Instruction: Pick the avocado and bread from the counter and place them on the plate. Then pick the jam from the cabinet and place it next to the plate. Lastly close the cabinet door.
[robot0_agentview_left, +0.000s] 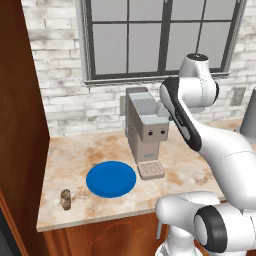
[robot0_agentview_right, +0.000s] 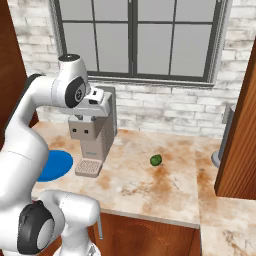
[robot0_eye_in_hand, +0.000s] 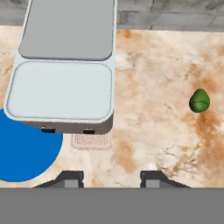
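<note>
Hand view placed the gripper (robot0_eye_in_hand: 105, 178) high above the counter (robot0_eye_in_hand: 153, 140), its jaws parted and empty. The first step, fetching the avocado (robot0_eye_in_hand: 199, 100), was judged barely begun; the jaws would need to be swung across and lowered. The avocado lay well apart from the plate (robot0_agentview_left: 111, 179), beyond the coffee machine (robot0_agentview_left: 145, 131). Nothing was carried on the plate; the bread (robot0_agentview_left: 65, 199) stood near it.

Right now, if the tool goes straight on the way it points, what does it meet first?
Probably bare counter, just right of the coffee machine. The tool holds nothing; the avocado sits off to one side. Depth is unclear.
</note>
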